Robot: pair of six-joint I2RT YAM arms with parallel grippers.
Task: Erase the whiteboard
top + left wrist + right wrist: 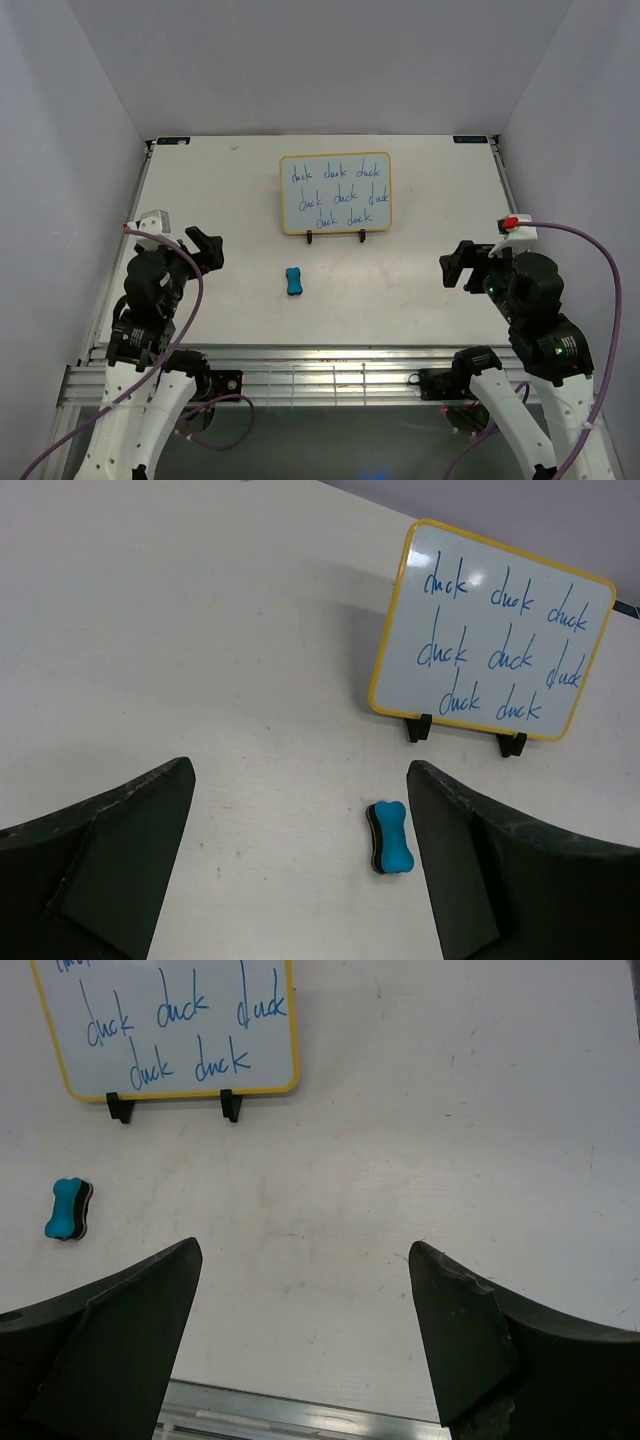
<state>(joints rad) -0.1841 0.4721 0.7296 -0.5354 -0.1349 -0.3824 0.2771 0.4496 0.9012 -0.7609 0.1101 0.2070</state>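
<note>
The whiteboard (335,194), white with a thin yellow frame, stands on a black wire stand at the table's far middle and bears several blue "duck" words. It also shows in the left wrist view (490,630) and the right wrist view (170,1030). A small blue bone-shaped eraser (292,281) lies flat on the table in front of the board, also in the left wrist view (390,837) and the right wrist view (68,1209). My left gripper (208,250) is open and empty, left of the eraser. My right gripper (458,267) is open and empty at the right.
The white table (420,290) has a metal rail (330,375) along its near edge. Grey walls close in the left, right and back. Purple cables run along both arms.
</note>
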